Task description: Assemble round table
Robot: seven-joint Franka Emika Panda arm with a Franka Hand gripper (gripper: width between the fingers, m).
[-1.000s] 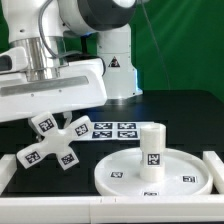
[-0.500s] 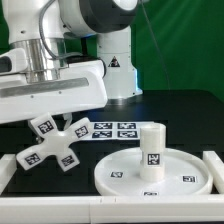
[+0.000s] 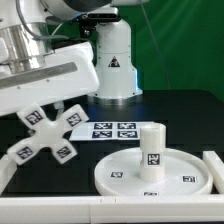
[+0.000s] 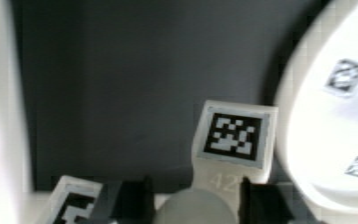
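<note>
Holds four-armed cross piece [image 3: 45, 134] clamped in end effector [image 3: 50, 108], raised at the exterior view's left; rimmed disc [image 3: 122, 166] with post [image 3: 152, 141] at its right. Judged light, stiff, slippery: grip across one arm.

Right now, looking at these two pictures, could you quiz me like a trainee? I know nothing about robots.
1. True or false: the post stands upright on the round disc.
2. What does the end effector grip? A) the cross piece B) the marker board C) the round disc
3. How many arms does the cross piece have?
Key: 1 true; 2 A; 3 four.
</note>
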